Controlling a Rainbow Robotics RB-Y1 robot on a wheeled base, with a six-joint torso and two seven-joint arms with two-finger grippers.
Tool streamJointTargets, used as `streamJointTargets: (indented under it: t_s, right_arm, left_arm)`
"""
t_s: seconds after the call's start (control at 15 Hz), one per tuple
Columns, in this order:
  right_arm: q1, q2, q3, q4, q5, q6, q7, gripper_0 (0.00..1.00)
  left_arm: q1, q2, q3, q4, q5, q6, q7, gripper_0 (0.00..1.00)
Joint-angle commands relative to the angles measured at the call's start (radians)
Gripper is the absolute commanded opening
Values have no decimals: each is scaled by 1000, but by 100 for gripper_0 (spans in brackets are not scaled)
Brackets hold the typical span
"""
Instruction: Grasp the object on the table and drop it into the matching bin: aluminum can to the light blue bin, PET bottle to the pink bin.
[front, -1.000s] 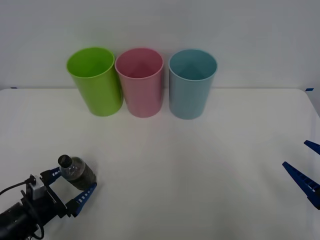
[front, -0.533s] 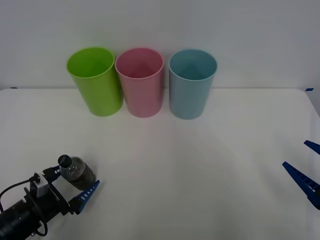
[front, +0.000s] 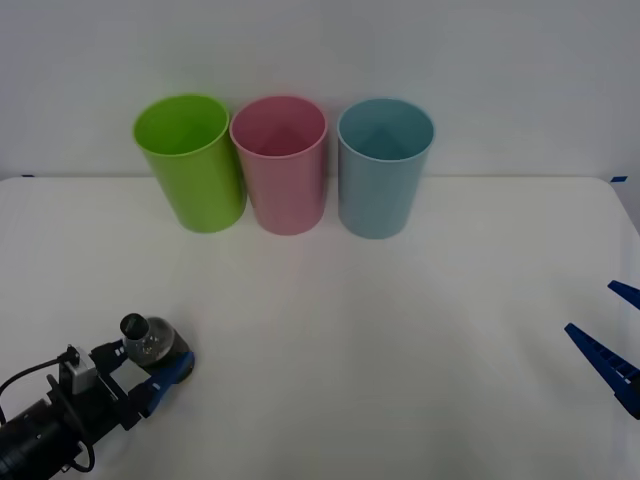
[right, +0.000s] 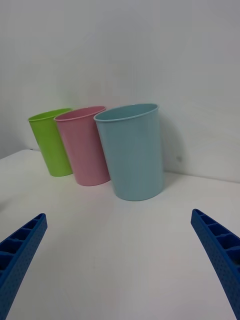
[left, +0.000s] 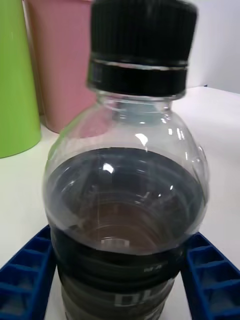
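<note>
White table (front: 400, 330), left end effector (front: 150, 372) clamped on PET bottle (front: 158, 345), base hidden, right end effector (front: 612, 340) spread wide, empty

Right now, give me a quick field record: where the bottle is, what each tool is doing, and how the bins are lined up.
bottle: PET bottle, black cap, dark lower body, near left of the table
left tool: left tool shut on the bottle, a blue finger on each side
right tool: right tool open at the table's right edge, holding nothing
bins: far side, left to right lime green bin, pink bin, light blue bin
target: pink bin, nothing visible inside
</note>
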Motion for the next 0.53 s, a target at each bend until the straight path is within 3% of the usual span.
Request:
streamJointTargets:
  t_s: [0.07,0.53]
  right_arm:
    - [0,0,0,0,0,0,0,100]
    - [0,0,0,0,0,0,0,100]
  left_arm:
    - [4,0,0,0,1,0,-2,0]
    - [12,2,12,-23,54,-18,7,0]
